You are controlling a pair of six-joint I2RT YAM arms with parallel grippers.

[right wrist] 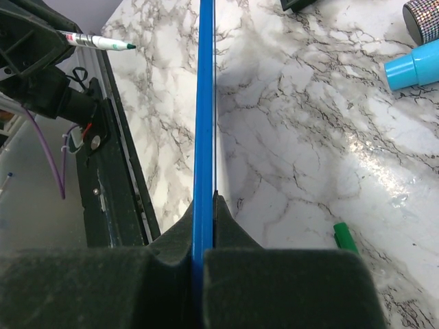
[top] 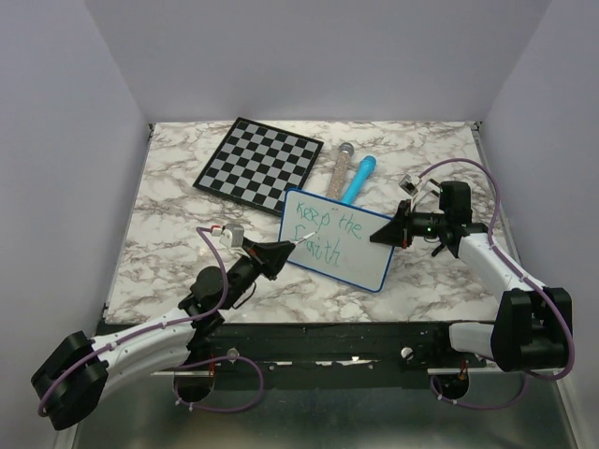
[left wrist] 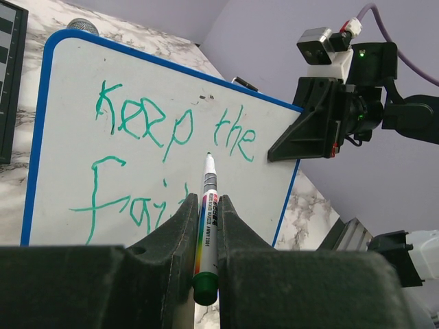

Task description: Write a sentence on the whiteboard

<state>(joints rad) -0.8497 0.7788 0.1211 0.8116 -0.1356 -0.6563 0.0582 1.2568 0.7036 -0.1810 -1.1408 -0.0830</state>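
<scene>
The whiteboard [top: 360, 254], white with a blue rim, stands tilted up off the table near the middle. My right gripper [top: 386, 234] is shut on its right edge; in the right wrist view the blue rim [right wrist: 204, 103] runs edge-on between the jaws of that gripper [right wrist: 206, 199]. The sentence [left wrist: 171, 127] reads "Keep the" with "Faith" below, in green. My left gripper [left wrist: 206, 202] is shut on a green marker [left wrist: 209, 184]. The marker points at the board between "Keep" and "the", and its tip [right wrist: 129, 46] stands a little off the surface.
A black-and-white chessboard [top: 260, 161] lies at the back left. A glittery tube [top: 339, 168] and a light blue tube [top: 358, 178] lie behind the whiteboard. A green cap [right wrist: 345, 238] lies on the marble under the board. Walls close in on three sides.
</scene>
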